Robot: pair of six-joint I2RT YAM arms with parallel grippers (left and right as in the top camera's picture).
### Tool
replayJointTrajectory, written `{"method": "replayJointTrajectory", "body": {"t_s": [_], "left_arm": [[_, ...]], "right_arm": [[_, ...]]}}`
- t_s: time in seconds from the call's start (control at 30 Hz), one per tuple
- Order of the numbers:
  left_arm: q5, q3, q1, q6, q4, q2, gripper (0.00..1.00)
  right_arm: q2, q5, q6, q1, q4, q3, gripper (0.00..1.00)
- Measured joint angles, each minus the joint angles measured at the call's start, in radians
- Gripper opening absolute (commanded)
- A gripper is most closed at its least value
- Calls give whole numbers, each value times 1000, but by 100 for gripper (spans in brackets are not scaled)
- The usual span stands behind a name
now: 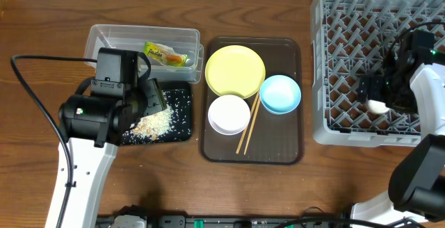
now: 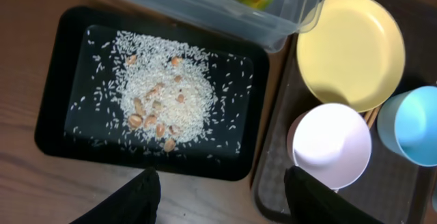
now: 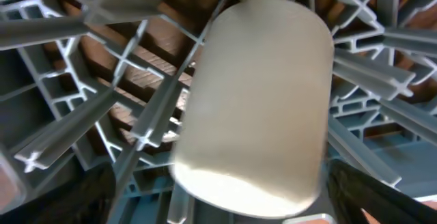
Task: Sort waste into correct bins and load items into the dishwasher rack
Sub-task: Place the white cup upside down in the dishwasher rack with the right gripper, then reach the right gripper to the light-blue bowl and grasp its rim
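The table [image 1: 42, 19] was brown wood with a visible grain, and four things stood directly on it. Toward the far left lay a clear plastic tub [image 1: 115, 37], set lengthwise across the surface. Just in front of it, on the robot's side, sat a shallow black tray [image 1: 189, 113]; the wrist view showed the tub's wall right at the tray's far edge. To the right of both lay a larger dark brown serving tray [image 1: 278, 137], with only a narrow strip of bare wood between it and the black tray. Further right, past another thin gap, stood the grey lattice dishwasher rack [image 1: 320, 82], reaching the picture's right edge.
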Motion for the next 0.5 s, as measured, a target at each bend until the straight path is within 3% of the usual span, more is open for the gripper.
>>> {"method": "replayJointTrajectory", "body": {"t_s": [0.23,0.5], "left_arm": [[-140,0,0,-83,-81,0,62],[-224,0,0,-172,-110,0,62]], "right_arm": [[-130,-113,-17,57,45,145,86],[-241,-270,-110,354,122,215,77]]}}
